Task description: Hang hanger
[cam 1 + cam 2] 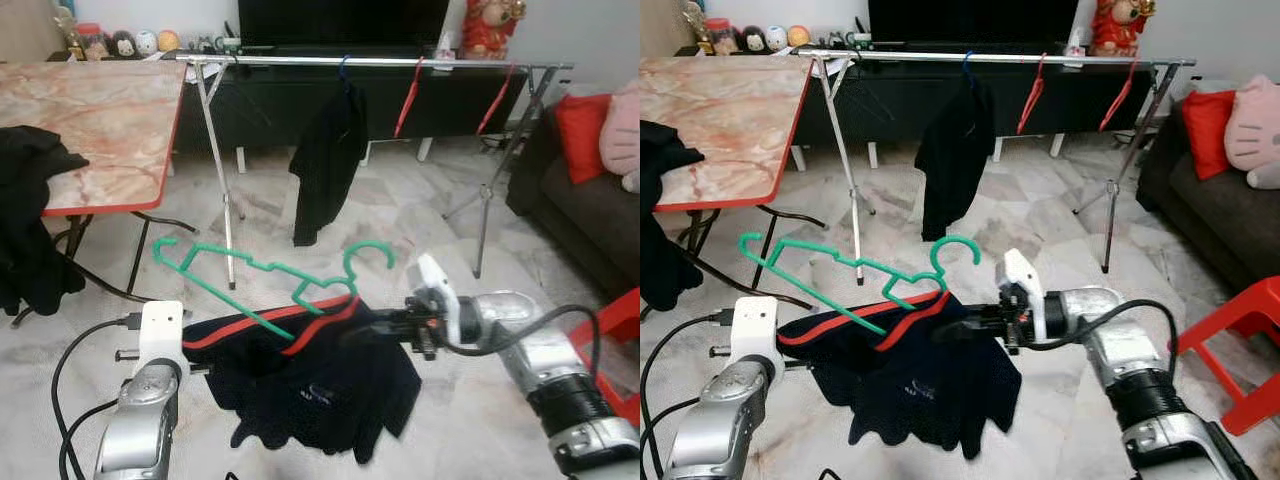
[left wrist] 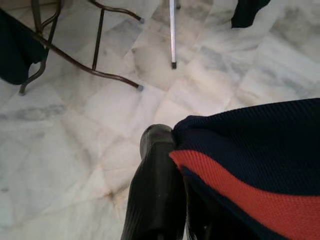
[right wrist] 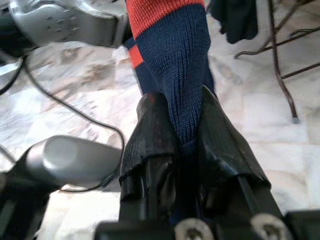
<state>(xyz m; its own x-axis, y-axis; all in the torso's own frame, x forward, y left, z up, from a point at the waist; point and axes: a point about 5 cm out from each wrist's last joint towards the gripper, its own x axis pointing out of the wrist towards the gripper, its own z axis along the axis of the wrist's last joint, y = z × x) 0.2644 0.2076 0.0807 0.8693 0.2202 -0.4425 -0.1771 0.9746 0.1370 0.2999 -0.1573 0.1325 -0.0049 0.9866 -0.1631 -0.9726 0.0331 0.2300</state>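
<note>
A dark navy garment [image 1: 320, 385] with a red stripe is stretched between the two arms above the marble floor [image 1: 450, 180], and a green hanger [image 1: 265, 275] sits partly tucked into its top edge, hook pointing up, well short of the clothes rail [image 1: 300, 62] behind it. The right gripper [image 3: 186, 127] has both black fingers pressed together on a fold of the knit. The left gripper [image 2: 172, 145] seems to pinch the striped edge as well, though one finger is mostly hidden under the cloth. On the rail hang a black top [image 1: 325, 160] and two red hangers [image 1: 408, 95], with a marble-topped table [image 1: 90, 110] to the left.
</note>
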